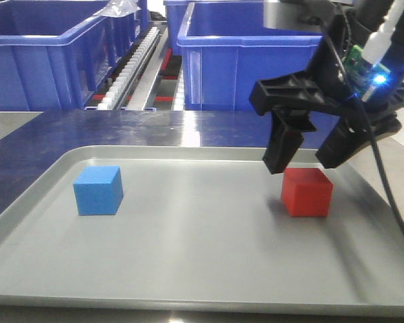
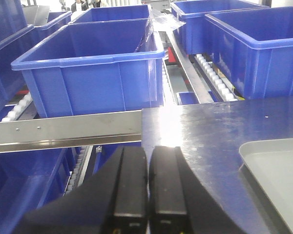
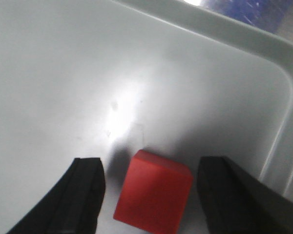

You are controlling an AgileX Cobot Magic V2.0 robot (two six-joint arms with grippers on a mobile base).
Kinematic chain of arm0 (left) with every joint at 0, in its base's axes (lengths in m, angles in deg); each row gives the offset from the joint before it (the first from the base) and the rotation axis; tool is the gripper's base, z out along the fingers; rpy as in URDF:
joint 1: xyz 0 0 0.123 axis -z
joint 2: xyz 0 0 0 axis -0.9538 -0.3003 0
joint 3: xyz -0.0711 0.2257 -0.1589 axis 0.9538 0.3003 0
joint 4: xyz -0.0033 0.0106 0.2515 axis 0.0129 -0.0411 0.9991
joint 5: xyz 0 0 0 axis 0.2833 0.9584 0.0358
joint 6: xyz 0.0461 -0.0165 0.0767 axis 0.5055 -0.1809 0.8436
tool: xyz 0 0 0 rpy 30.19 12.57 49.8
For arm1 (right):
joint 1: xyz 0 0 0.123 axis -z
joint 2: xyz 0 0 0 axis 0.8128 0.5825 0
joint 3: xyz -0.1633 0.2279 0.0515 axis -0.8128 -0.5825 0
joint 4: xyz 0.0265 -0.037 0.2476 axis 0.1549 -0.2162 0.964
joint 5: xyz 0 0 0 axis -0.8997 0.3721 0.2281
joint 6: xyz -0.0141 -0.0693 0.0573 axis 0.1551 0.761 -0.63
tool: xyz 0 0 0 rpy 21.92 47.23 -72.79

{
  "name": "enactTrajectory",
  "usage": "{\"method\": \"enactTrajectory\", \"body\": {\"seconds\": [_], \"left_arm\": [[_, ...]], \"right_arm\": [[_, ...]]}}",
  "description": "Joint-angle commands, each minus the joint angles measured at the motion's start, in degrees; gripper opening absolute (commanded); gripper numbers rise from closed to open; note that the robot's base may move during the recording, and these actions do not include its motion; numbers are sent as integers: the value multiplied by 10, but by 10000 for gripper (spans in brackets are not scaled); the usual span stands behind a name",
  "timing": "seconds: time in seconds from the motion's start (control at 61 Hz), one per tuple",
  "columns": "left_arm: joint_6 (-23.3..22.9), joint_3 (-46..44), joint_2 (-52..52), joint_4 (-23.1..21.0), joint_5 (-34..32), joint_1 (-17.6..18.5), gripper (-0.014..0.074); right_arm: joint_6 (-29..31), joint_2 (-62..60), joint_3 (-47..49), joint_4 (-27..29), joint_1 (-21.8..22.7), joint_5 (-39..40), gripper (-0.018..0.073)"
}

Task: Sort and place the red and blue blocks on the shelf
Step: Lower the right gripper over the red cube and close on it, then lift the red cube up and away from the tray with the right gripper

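Observation:
A red block (image 1: 307, 192) lies at the right of the grey tray (image 1: 188, 269) and a blue block (image 1: 97, 190) lies at its left. My right gripper (image 1: 301, 161) is open and hovers just above the red block, one finger on each side. In the right wrist view the red block (image 3: 154, 192) sits between the fingers of the right gripper (image 3: 150, 163), touching neither. My left gripper (image 2: 147, 151) is shut and empty, over the table's left edge, facing the shelf's steel front rail (image 2: 68, 129). The shelf's roller tracks (image 1: 131, 67) run behind the tray.
Large blue bins (image 1: 54, 60) (image 1: 242, 60) stand on the shelf behind the table. More bins (image 2: 93, 68) (image 2: 254, 48) show in the left wrist view. The tray's corner (image 2: 273, 165) lies right of the left gripper. The tray's raised rim (image 3: 263, 44) runs close behind the red block.

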Motion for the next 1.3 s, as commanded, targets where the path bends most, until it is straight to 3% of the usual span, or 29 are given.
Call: {"method": "enactTrajectory", "body": {"seconds": [0.0,0.607,0.984,1.279], "left_arm": [[-3,24,10,-1,-47,2,123],[-3,24,10,-1,-47,2,123],[-3,24,10,-1,-47,2,123],[-3,24,10,-1,-47,2,123]], "right_arm": [[5,-17,20,1,-2,17,529],[5,27,20,1,-2,-10,510],[5,22,24,1,-2,-11,141],[5,-34,24,-1,-2,17,75]]}}
